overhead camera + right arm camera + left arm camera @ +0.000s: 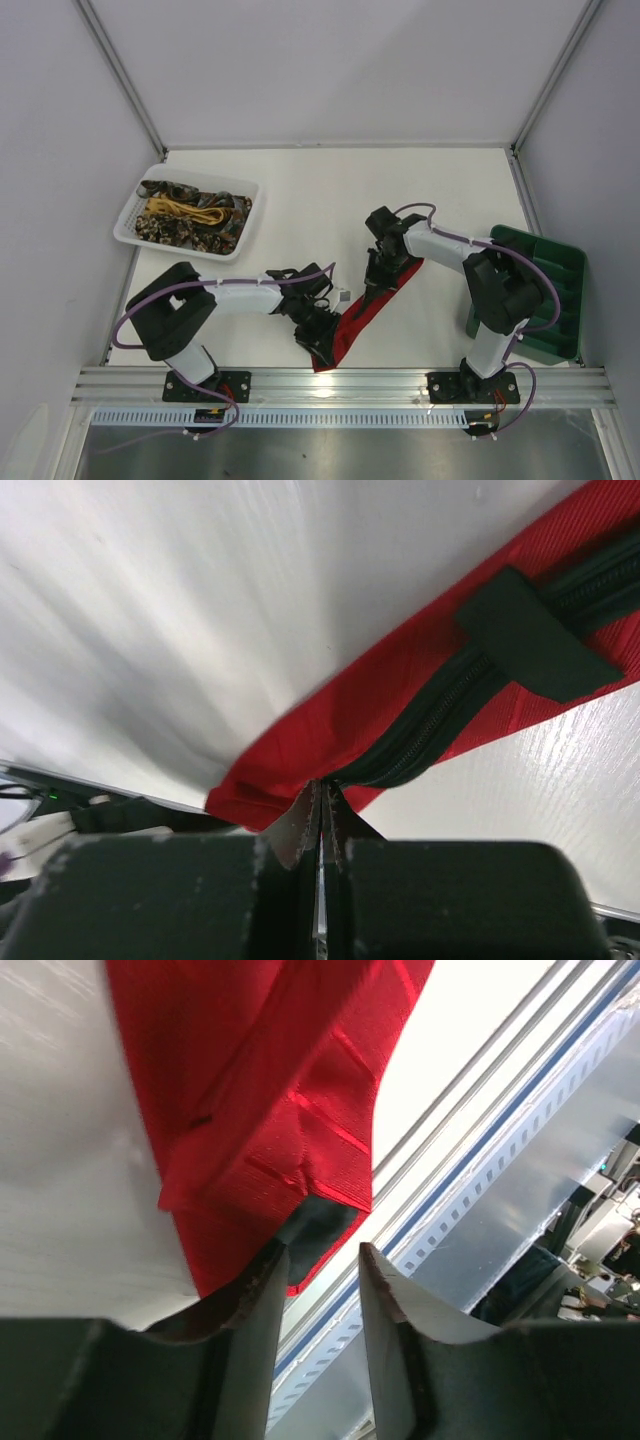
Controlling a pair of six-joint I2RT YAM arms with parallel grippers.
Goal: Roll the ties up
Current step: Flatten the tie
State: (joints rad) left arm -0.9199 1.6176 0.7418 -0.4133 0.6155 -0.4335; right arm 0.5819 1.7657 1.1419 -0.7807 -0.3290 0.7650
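A plain red tie (372,305) with dark backing lies diagonally across the table between the two arms. Its wide end reaches the near edge. My left gripper (318,335) is over that wide end. In the left wrist view the left gripper (320,1260) is open and empty, and its left finger (255,1300) touches the dark-backed folded tip of the tie (270,1110). My right gripper (380,278) is farther up the tie. In the right wrist view the right gripper (322,795) is shut, pinching the edge of the tie (330,730) at its dark seam.
A white mesh basket (130,222) at the back left holds brown-gold patterned and yellow ties (190,215). A green compartment tray (560,265) stands at the right edge. The metal rail (340,382) runs along the near edge, just below the tie's end.
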